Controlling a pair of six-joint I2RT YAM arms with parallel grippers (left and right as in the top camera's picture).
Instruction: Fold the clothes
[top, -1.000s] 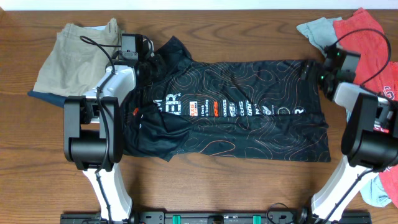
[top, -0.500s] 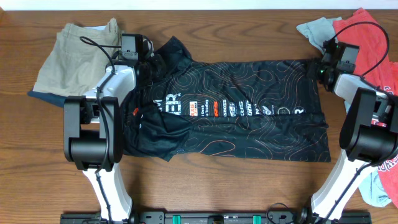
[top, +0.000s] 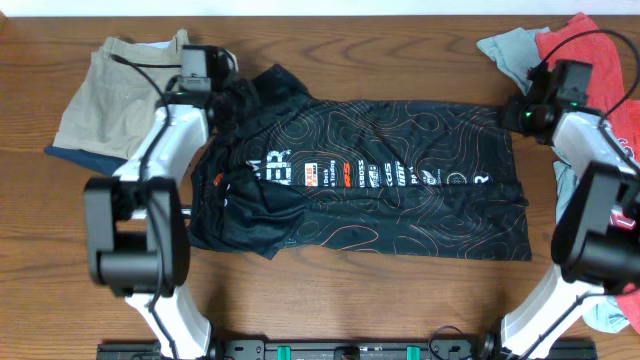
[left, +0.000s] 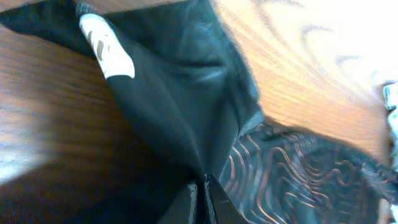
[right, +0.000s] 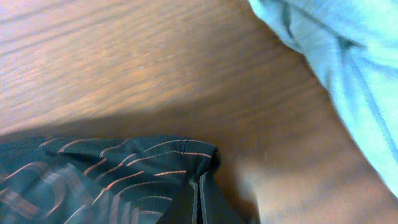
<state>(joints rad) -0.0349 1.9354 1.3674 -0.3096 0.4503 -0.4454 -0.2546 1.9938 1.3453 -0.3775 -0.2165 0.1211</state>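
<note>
Now: thin black jersey with orange contour lines (top: 400, 215) lies spread on the wooden tabletop (top: 330, 300) between my arms. Left hand (left: 202, 186) pinches a fold at its far-left corner; right hand (right: 199, 185) pinches the far-right hem corner. Risks, as I judge them: both bites look shallow, so slick fabric could slip out mid-lift; the rumpled left side may fold crooked; the pale grey-blue T-shirt (right: 336, 74) nearby could snag.
</note>
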